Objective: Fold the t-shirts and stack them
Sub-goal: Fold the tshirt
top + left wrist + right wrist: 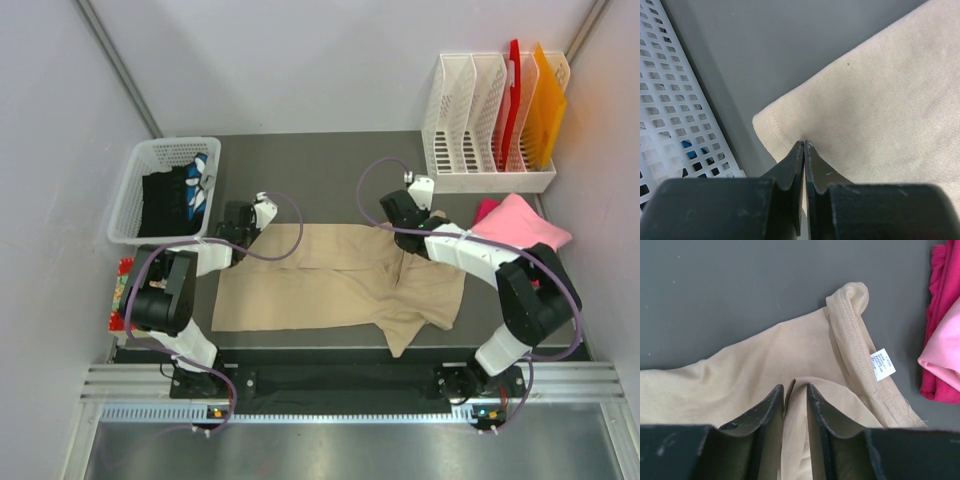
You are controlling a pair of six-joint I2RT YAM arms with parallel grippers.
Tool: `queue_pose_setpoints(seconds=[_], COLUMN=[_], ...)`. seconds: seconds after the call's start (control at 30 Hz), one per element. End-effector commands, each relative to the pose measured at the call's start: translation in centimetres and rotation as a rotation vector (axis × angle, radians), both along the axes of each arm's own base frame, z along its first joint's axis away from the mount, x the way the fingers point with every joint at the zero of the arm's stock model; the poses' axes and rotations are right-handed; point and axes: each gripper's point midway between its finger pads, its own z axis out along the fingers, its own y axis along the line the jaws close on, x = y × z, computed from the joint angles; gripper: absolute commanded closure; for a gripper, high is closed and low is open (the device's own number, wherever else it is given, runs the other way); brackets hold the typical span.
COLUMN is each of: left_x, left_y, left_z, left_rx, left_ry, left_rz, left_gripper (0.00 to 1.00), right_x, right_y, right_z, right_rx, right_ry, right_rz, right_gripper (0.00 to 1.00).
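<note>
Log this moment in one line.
left fingers: shut on tan shirt corner | right fingers: closing on collar-side fold | pink shirt: beside it

tan t-shirt point(330, 275): cloth, matt, fine weave, stitched hems
pink t-shirt point(520, 225): soft matt cloth
worktop point(320, 165): dark grey, matt, smooth, faint specks
basket point(128, 195): white plastic lattice, slight sheen
fingers point(767, 412): black, matt, lightly scuffed
care tag point(883, 365): white, printed, at tan t-shirt collar

Plain pale grey walls point(300, 60) enclose a dark grey matte desk point(320, 160) on 3 sides. A white slotted plastic file rack point(470, 110) stands in its far right corner. A ribbed aluminium rail point(120, 385) edges the near side. The light is soft and even.
</note>
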Motion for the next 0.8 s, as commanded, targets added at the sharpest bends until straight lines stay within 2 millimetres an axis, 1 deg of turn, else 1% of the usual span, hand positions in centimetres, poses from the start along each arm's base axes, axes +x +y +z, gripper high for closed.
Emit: queue_pose_setpoints(seconds=[0.0, 0.03, 0.1, 0.13, 0.23, 0.27, 0.33, 0.37, 0.43, 0.5, 0.63, 0.67, 0.73, 0.77], left_x=[0.2, 0.2, 0.3, 0.3, 0.3, 0.4, 0.4, 0.5, 0.6, 0.6, 0.7, 0.7, 0.6, 0.6], left_y=[-0.4, -0.4, -0.4, -0.3, -0.3, -0.3, -0.3, -0.4, -0.4, -0.4, -0.6, -0.6, -0.6, -0.6], left_z=[1.5, 1.3, 1.3, 1.0, 0.5, 0.4, 0.3, 0.3, 0.3, 0.3, 0.2, 0.2, 0.2, 0.2], left_rx=[-0.025, -0.023, -0.021, -0.017, -0.011, -0.009, -0.007, -0.006, -0.005, -0.006, -0.010, -0.010, -0.010, -0.013], left_ry=[-0.049, -0.045, -0.045, -0.039, -0.029, -0.029, -0.027, -0.030, -0.029, -0.028, -0.024, -0.026, -0.026, -0.029], left_rz=[-0.004, -0.003, -0.001, -0.002, -0.002, -0.003, -0.005, -0.006, -0.007, -0.010, -0.014, -0.014, -0.014, -0.014], left_gripper=[0.92, 0.92, 0.92, 0.93, 0.93, 0.93, 0.93, 0.93, 0.93, 0.93, 0.93, 0.93, 0.93, 0.93], right_x=[0.9, 0.9, 0.6, 0.4, -0.8, -1.6, -2.5, -3.3, -4.4, -5.8, -8.0, -8.9, -10.1, -10.8], right_y=[-0.2, -0.2, -0.4, -0.4, -1.0, -1.4, -1.8, -2.1, -2.5, -2.8, -2.5, -1.8, -1.8, -1.1], right_z=[0.5, 0.6, 0.9, 0.9, 1.6, 1.7, 1.8, 1.9, 1.8, 1.6, 0.7, 0.4, -0.1, -0.3], right_rx=[0.032, 0.036, 0.038, 0.039, 0.052, 0.056, 0.067, 0.074, 0.082, 0.089, 0.120, 0.123, 0.114, 0.113], right_ry=[-0.040, -0.043, -0.046, -0.046, -0.064, -0.069, -0.077, -0.084, -0.086, -0.085, -0.081, -0.077, -0.067, -0.063], right_rz=[-0.013, -0.015, -0.015, -0.012, -0.018, -0.017, -0.027, -0.024, -0.036, -0.034, -0.028, -0.004, -0.012, 0.013], right_gripper=[0.81, 0.92, 0.99, 1.00, 1.00, 1.00, 1.00, 1.00, 1.00, 0.99, 0.98, 0.98, 0.98, 0.97])
